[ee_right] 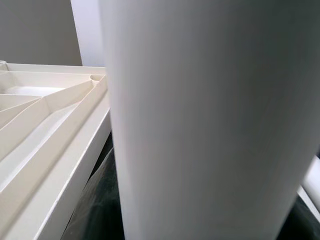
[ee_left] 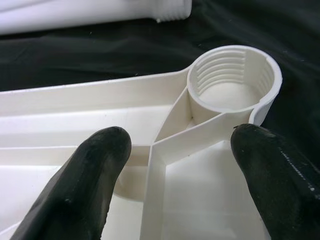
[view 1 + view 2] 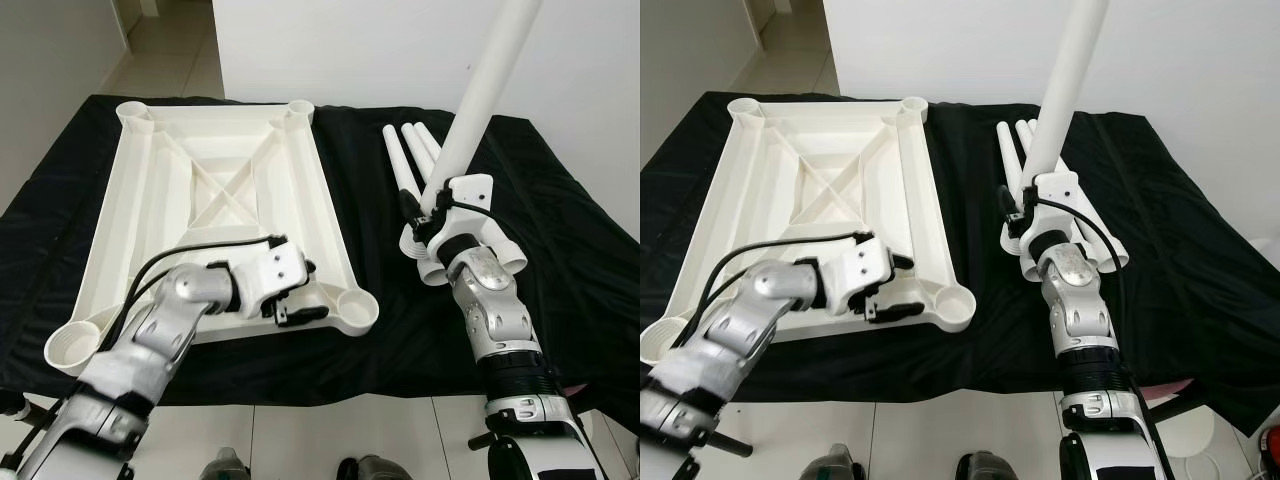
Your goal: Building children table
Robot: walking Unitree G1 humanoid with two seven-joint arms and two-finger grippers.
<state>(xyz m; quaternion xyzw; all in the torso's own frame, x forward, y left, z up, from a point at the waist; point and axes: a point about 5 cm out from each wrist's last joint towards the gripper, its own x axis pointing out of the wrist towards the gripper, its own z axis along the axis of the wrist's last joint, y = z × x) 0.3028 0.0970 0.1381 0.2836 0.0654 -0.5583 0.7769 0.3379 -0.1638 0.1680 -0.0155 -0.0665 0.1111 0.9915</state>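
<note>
Upturned white plastic ribbed tabletop [image 3: 215,190] flat on black cloth [image 3: 560,200], threaded round corner socket [image 2: 234,80] nearest the robot's right side just ahead of left gripper [image 3: 292,300] — black fingers [image 2: 80,185] spread apart over the near rim's ribs, clasping nothing. Right gripper [image 3: 425,215] clamped on long white plastic tube leg [image 3: 480,100], held near upright with a slight tilt, above the cloth. Three more white tube legs [image 3: 405,160] lying side by side on the cloth just beside that gripper, right of the tabletop.
</note>
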